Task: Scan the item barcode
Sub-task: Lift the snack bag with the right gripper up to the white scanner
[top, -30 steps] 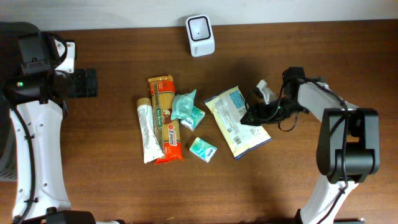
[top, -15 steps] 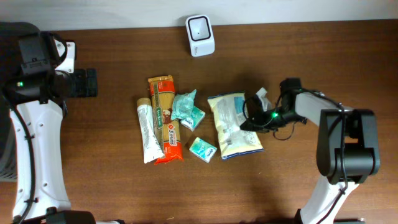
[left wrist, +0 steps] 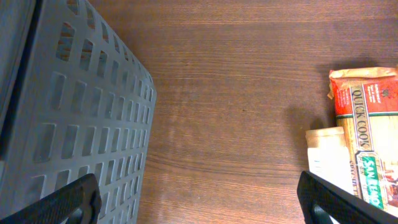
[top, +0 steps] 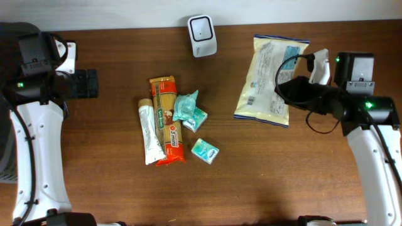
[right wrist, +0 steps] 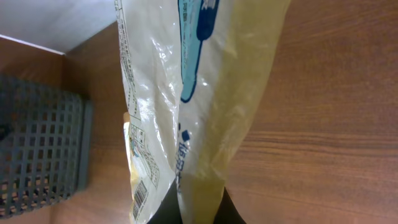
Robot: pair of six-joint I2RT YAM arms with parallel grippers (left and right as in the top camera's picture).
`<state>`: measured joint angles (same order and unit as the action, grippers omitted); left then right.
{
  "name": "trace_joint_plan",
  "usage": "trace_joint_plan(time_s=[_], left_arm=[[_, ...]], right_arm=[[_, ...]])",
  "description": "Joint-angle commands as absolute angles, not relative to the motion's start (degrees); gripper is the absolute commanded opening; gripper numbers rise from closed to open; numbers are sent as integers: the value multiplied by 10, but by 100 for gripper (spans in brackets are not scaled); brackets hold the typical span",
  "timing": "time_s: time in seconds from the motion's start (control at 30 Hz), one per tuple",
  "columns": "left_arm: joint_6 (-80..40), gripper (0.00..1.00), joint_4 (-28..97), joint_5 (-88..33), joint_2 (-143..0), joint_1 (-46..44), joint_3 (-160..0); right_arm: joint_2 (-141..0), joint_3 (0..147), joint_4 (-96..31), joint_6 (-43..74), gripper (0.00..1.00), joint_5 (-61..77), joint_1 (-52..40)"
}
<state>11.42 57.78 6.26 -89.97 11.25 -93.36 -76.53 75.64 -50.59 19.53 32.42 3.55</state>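
Bag (top: 267,78), newly aloft, in right pincer (top: 287,93)

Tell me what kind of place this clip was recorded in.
Probably a mock shop checkout: a white scanner at the far edge of the wooden table, packaged groceries such as a pasta pack and a pale bag, and a grey slotted basket.

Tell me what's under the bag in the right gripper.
Bare wooden table shows all around the bag, held by the right gripper, jaws shut. The patch directly beneath is covered from overhead; the wrist view shows wood beside it.
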Motion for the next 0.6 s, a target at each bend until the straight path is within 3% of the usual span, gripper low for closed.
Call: trace_joint_plan(time_s=[0.0,0.17,0.3,0.37,0.43,0.57], left_arm=[[123,99,577,65,-892,115,-942],[123,99,577,65,-892,115,-942],[123,99,577,65,-892,115,-942],[123,99,577,65,-892,115,-942],[123,99,577,65,-892,115,-942],[123,99,577,65,-892,115,-942]], right_arm=[[-756,768,-508,197,4,303,11],[-823,944,-594,169,4,33,-135],[-975,1165,-612,50,4,-164,-219],[-1033,1199,-543,-32,4,-251,-245],[-1096,1199,-392,-153,4,-354,-271],[-1205,1199,-145,-352,4,-377,-282]])
